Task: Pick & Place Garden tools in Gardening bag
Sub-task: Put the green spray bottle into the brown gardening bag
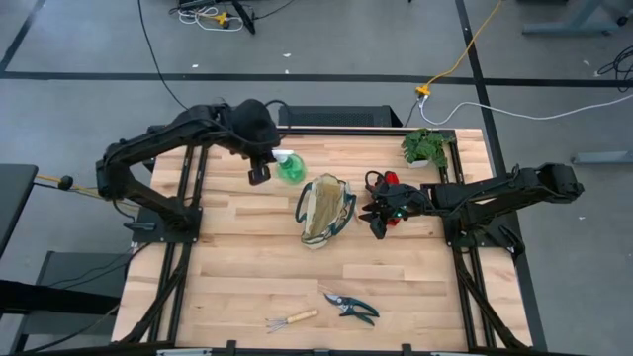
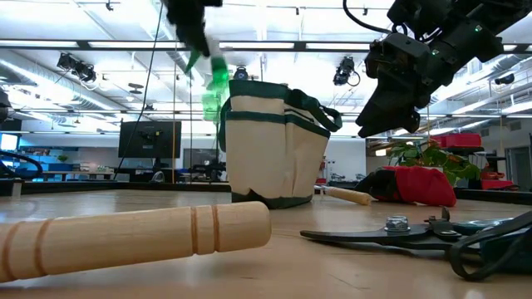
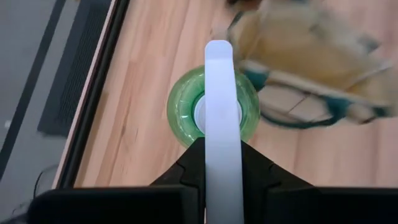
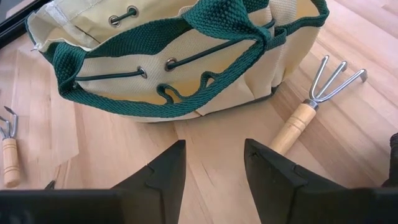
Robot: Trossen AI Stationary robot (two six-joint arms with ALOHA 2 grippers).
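My left gripper [image 1: 267,166] is shut on a green spray bottle [image 1: 291,168] with a white top and holds it in the air beside the far left of the beige, green-trimmed gardening bag [image 1: 324,210]. The bag stands upright on its base mid-table. My right gripper [image 1: 376,222] hovers open and empty just right of the bag, over a wooden-handled rake [image 4: 311,106] lying flat. Red-and-black gloves [image 1: 393,183] lie under the right arm. A second rake [image 1: 292,319] and the dark-handled shears [image 1: 352,308] lie near the front edge. My left gripper pinches the bottle's white spray top [image 3: 219,124] between its two fingers [image 3: 186,165], which lie along either side of it. The fingers slant down from above. The green body [image 3: 186,106] hangs below them, lifted clear of the table.
A small leafy potted plant [image 1: 427,146] stands at the far right corner. Bare wood lies left of the bag and between the bag and the front tools.
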